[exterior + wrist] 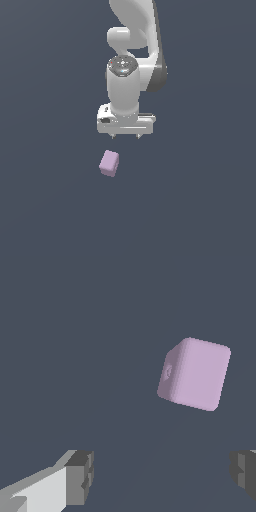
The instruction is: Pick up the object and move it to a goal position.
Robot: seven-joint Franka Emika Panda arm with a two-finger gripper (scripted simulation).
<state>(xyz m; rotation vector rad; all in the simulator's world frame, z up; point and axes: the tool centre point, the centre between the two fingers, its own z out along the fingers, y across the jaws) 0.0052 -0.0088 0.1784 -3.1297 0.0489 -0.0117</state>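
1. Step: approach, pre-grasp. My gripper (125,135) hangs above the bench (45,200); fingers (80,477) spread wide, holding nothing.
2. The cube (109,163) sits on the bench, apart from me, offset toward the exterior view's left and rotated relative to my fingers.
3. Next, as I judge it: shift over the cube, yaw to square with its faces, descend, close.
4. Room: nothing else near the cube; no bench edge in view.

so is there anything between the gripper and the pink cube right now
Nothing visible. The gripper is open above the bare dark surface, and the pink cube lies apart from it, with only empty space in between. The wrist view shows the cube unobstructed beyond the fingers.
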